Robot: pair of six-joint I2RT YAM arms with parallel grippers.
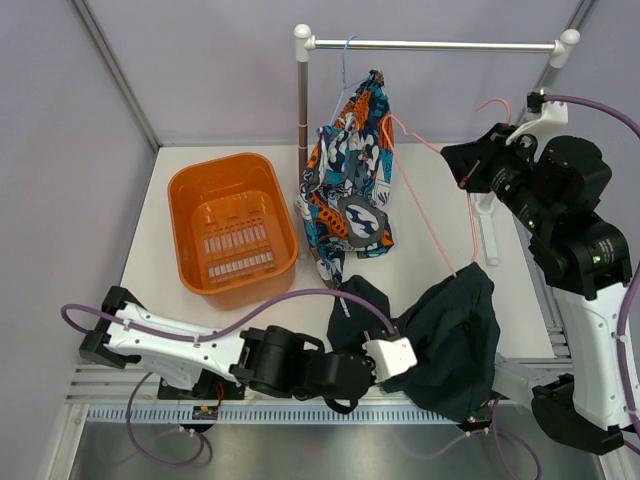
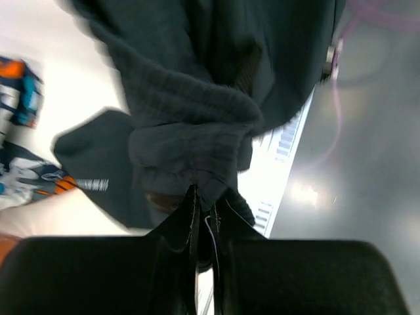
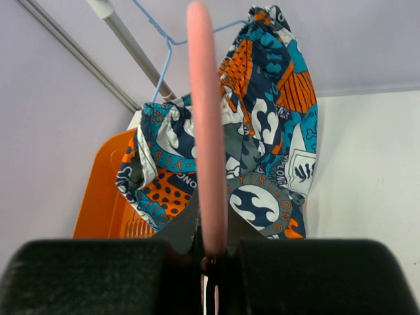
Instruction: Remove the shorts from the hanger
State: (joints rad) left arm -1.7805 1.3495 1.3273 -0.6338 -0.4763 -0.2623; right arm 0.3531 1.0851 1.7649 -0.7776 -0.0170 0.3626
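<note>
Two shut claws seen from above: left claw pinching the dark shorts at the near middle of the counter, right claw clamping the pink hanger far right, its lower end meeting the cloth. From the left wrist, closed tight on a bunched waistband fold. From the right wrist, closed on the hanger's wire. Could snag: pulling apart with wire caught inside would stretch cloth or slip the thin pinch.
</note>
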